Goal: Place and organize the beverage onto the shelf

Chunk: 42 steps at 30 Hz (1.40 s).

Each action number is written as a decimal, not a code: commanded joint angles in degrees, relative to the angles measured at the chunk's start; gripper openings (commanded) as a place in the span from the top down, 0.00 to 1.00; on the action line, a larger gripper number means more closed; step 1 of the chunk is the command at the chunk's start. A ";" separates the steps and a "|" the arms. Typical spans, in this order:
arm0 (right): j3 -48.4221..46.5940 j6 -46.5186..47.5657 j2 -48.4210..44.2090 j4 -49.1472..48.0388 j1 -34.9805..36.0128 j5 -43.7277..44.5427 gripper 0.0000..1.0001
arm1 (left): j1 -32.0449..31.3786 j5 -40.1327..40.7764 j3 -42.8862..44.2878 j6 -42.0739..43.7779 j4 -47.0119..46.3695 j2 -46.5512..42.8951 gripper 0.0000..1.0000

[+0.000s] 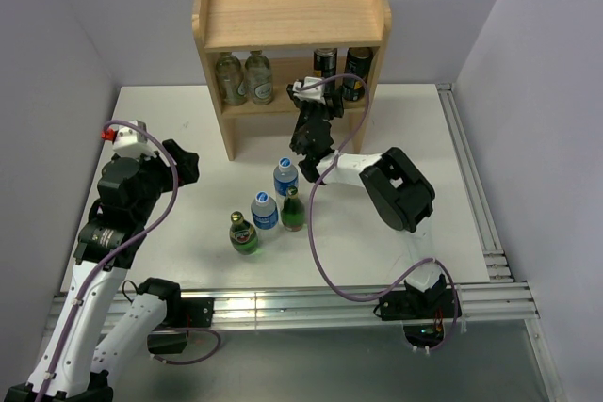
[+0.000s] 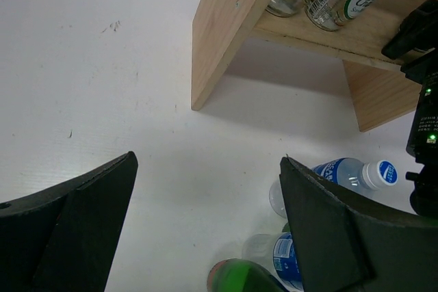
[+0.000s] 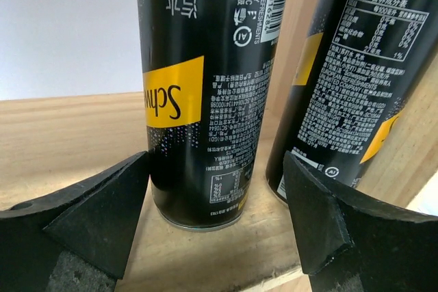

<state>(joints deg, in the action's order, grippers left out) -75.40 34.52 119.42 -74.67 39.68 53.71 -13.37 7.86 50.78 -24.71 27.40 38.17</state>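
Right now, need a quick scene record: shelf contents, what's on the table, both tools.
shelf lower tier: two clear bottles left, two black cans right
shelf top: nothing on it
table: two water bottles, two green bottles, upright, grouped before shelf
right tool: open, fingers either side of one black can
left tool: open, above table, holding nothing
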 commanded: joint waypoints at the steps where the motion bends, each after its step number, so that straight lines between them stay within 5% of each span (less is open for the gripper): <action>1: 1.12 1.25 -1.99 -12.07 0.75 2.18 0.15 | 0.44 -0.83 -0.07 0.72 -1.82 -0.64 0.08; 23: 11.67 7.22 -8.14 -20.42 7.42 8.34 0.15 | 1.06 -0.30 -0.16 0.72 -1.82 -0.21 0.08; 42: 24.15 13.46 -23.86 -26.31 11.91 14.22 0.17 | 1.06 0.14 -0.25 0.72 -1.82 0.06 0.08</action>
<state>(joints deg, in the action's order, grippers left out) -52.77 45.82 99.59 -75.26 50.30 65.28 -12.67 7.79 50.78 -24.69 27.27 38.48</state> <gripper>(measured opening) 0.836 0.920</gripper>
